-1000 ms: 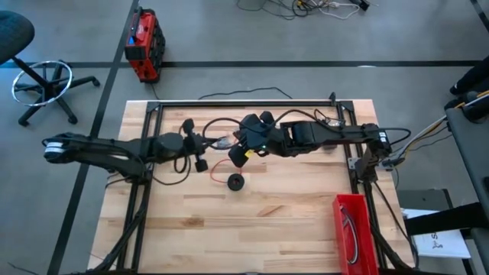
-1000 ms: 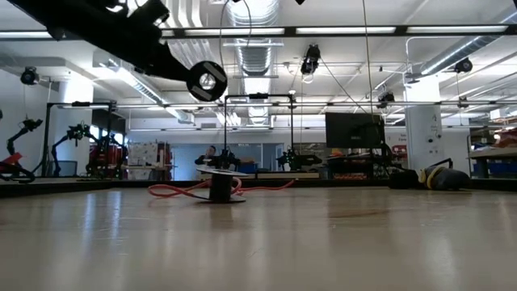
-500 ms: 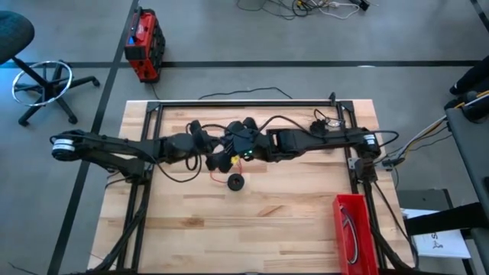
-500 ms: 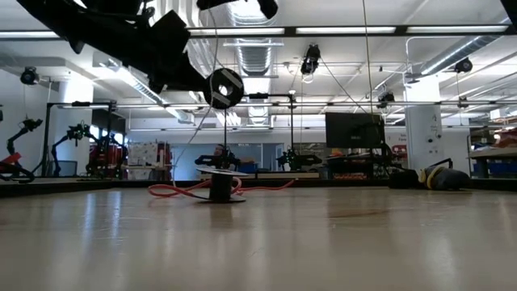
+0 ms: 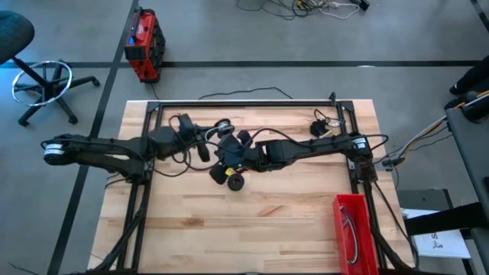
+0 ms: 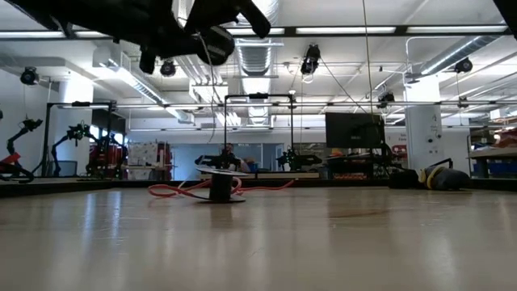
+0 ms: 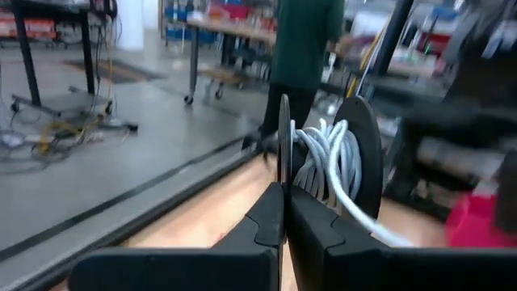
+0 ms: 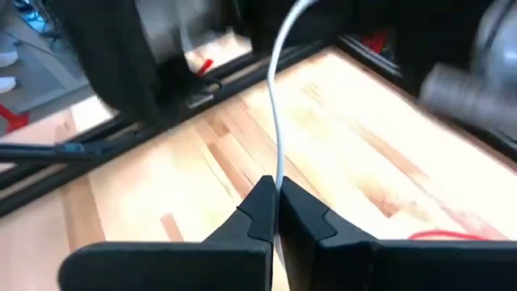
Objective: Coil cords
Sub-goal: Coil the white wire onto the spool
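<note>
Mid-table, left tool (image 7: 284, 212) pinches a spool (image 7: 323, 166) rim; right tool (image 8: 273, 212) pinches the white cord (image 8: 277, 121).

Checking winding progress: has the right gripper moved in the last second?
Yes. In the high view the right gripper has swung toward the black spool standing on the table.

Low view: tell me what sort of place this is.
Likely a robotics lab or workshop: exposed ceiling ducts, another robot arm on a far bench, and a monitor behind the wooden table.
</note>
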